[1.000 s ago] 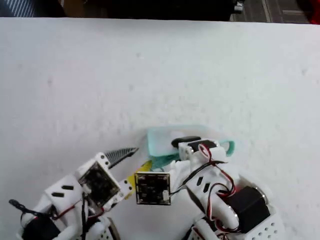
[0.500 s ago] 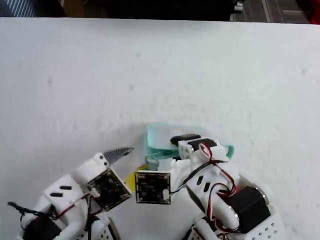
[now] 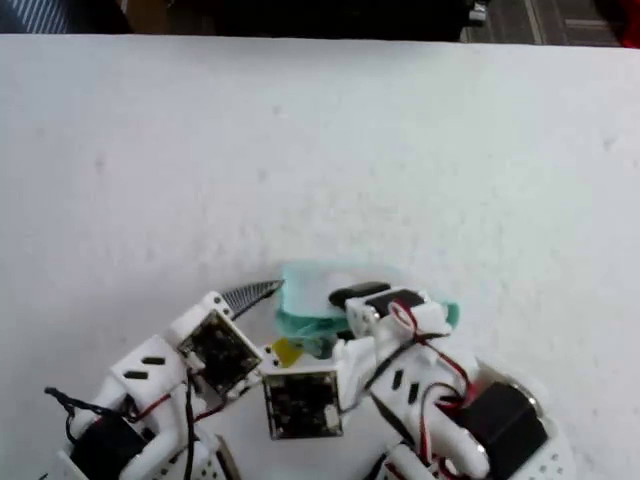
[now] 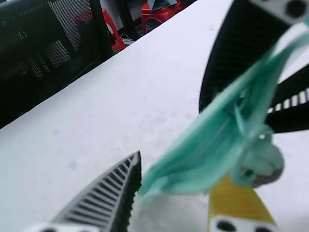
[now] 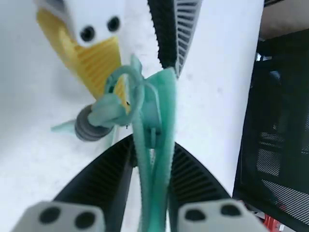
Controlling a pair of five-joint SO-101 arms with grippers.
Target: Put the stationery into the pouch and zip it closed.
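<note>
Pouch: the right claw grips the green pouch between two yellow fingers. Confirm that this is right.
Not right. The right wrist view shows that the two fingers of the right claw gripping the green pouch are black, not yellow. The yellow finger there belongs to the left claw.

Translucent mint-green soft plastic pouch (image 3: 312, 292), held up above the white table (image 3: 320, 150) near its front edge. One end is gathered into a thin, edge-on fold and pinched between the closed black ribbed fingers of the right gripper (image 5: 152, 145). A mint-green zip tab with grey ring (image 5: 96, 120) hangs at that end, just beside the yellow finger of the left gripper (image 4: 181, 169), whose fingers are spread.
</note>
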